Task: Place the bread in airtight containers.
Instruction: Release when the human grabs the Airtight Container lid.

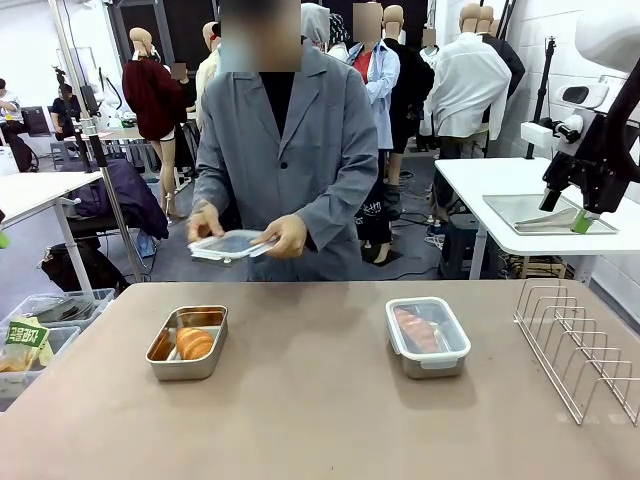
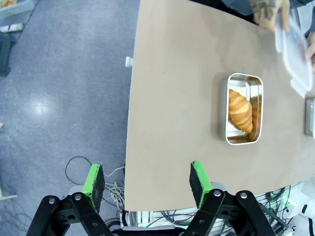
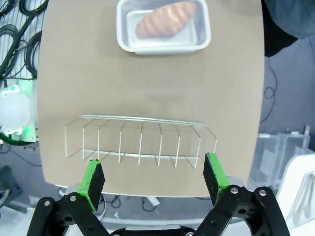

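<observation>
A brown matte surface (image 1: 320,400) was seen with wide bare room between its things. Toward its left side an open stainless-steel tub (image 1: 187,342) with rounded corners was set, well in from the near edge, and a glossy, ridged golden-brown croissant (image 1: 194,343) was lying inside it. Toward the right a second tub (image 1: 428,337) was closed under a clear lid, and a second croissant (image 1: 415,330) was visible through the plastic. A wire rack (image 1: 577,345) was standing near the right edge, well apart from the closed tub.

At the far edge, another clear plastic lid (image 1: 230,245) was held above the surface in both of a person's hands (image 1: 285,236).

The left gripper (image 2: 147,184) was hung over the surface's edge with its green-padded fingers spread wide and nothing between them; grey floor and loose cables were shown beneath. The right gripper (image 3: 153,177) was likewise spread wide and empty, held above the rack.

A white table bearing a flat steel tray (image 1: 545,213) was seen behind, at the right.
</observation>
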{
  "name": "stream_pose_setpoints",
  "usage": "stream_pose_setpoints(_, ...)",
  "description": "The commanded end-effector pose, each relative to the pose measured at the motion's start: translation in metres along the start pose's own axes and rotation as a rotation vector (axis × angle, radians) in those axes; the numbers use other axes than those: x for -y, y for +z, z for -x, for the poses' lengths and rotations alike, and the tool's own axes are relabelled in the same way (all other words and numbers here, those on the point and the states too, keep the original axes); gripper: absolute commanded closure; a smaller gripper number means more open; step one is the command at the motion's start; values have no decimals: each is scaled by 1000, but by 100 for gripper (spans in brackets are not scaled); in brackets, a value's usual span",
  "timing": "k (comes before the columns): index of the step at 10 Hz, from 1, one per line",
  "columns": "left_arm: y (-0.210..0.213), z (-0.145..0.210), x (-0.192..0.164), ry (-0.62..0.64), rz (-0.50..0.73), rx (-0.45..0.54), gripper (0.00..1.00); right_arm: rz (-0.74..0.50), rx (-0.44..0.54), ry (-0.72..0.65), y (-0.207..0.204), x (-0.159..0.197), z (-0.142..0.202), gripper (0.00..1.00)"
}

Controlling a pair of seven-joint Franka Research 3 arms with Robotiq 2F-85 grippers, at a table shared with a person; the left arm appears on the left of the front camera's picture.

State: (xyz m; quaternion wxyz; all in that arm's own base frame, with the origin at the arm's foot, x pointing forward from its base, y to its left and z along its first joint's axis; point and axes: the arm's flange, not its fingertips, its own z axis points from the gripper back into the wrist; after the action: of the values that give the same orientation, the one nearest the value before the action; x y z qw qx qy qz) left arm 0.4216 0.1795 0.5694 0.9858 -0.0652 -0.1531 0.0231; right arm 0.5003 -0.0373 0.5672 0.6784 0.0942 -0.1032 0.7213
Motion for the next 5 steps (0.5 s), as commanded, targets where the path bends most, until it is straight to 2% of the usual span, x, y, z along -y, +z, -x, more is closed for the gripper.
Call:
stream_pose_setpoints(1, 1, 1, -1, 0, -23, 2, 11, -5, -23, -5, 0, -2, 0, 0)
stream_pose_setpoints(5, 1, 1, -1, 0, -23, 2, 11, -5, -23, -5, 0, -2, 0, 0)
